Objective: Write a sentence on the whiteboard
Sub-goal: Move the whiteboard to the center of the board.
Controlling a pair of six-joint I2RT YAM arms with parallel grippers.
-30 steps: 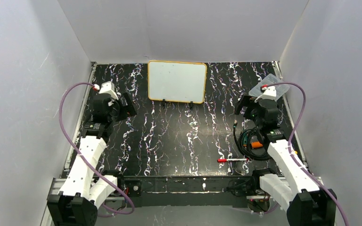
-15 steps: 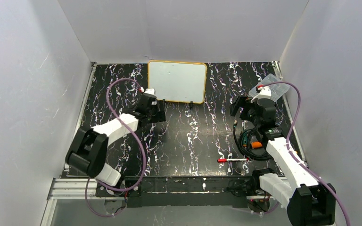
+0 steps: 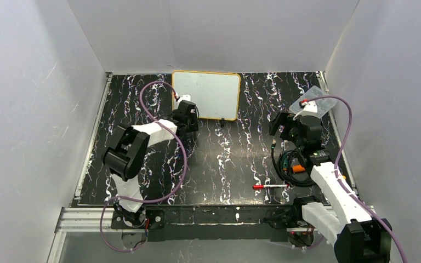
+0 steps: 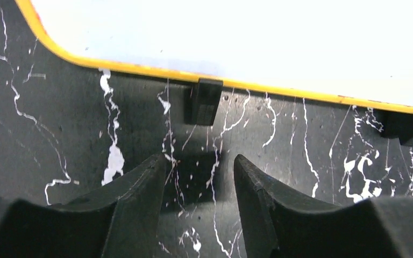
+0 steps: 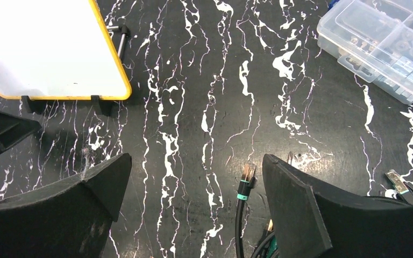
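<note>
I see the whiteboard [image 3: 205,94] at the far middle of the table [image 3: 225,164], face plain white. Left gripper [image 4: 199,164] is low just in front of its near edge, by one black foot [image 4: 203,101], jaws partly apart and holding nothing. Right gripper [image 5: 193,161] is spread wide and empty, above the coiled cable [image 3: 293,161].
</note>
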